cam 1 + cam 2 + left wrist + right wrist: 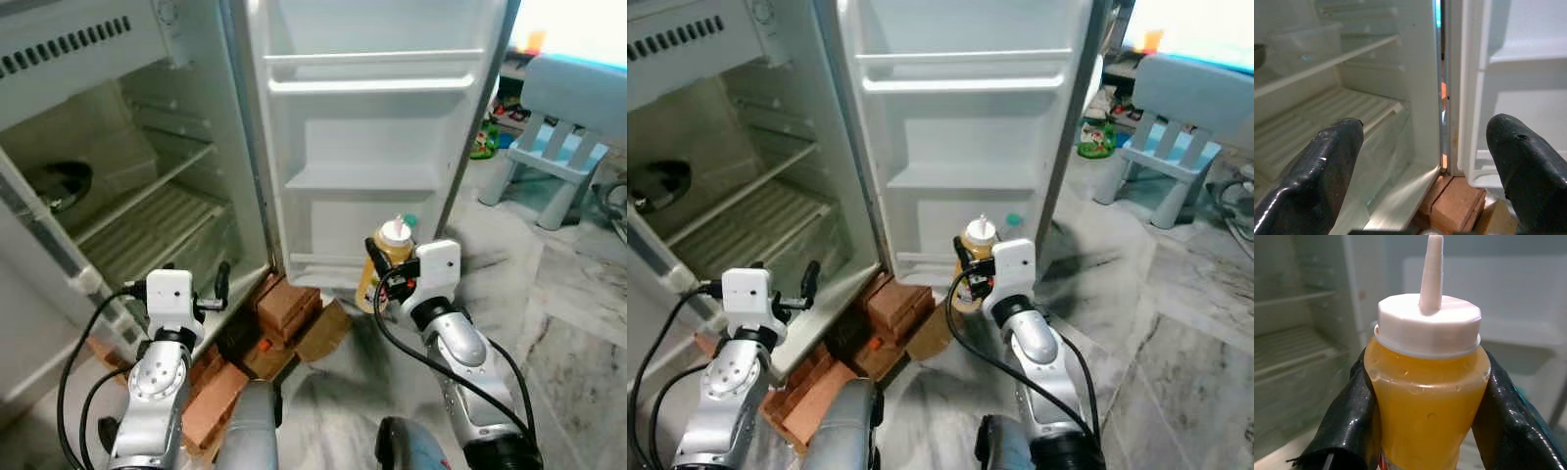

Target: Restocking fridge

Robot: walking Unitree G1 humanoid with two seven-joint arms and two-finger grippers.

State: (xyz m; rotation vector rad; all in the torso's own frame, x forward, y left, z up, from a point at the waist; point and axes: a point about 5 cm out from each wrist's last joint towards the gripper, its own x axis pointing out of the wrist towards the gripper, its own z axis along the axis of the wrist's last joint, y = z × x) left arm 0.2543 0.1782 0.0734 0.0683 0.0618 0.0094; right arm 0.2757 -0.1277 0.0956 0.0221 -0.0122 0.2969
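Yellow sauce fills the squeeze bottle [1427,406] nearly to its white nozzle cap [1428,323], so it likely feels fairly heavy and its soft plastic wall would give under pressure. The right gripper [384,272] clamps it upright on both flanks just below the shoulder; that seems a sound hold, though smooth plastic could slip. Bottle and gripper hang low before the open fridge door [372,127], near its bottom door shelf [323,262]. The left gripper [1425,161] is spread wide and empty, facing the fridge interior [147,215] above the bricks [286,305].
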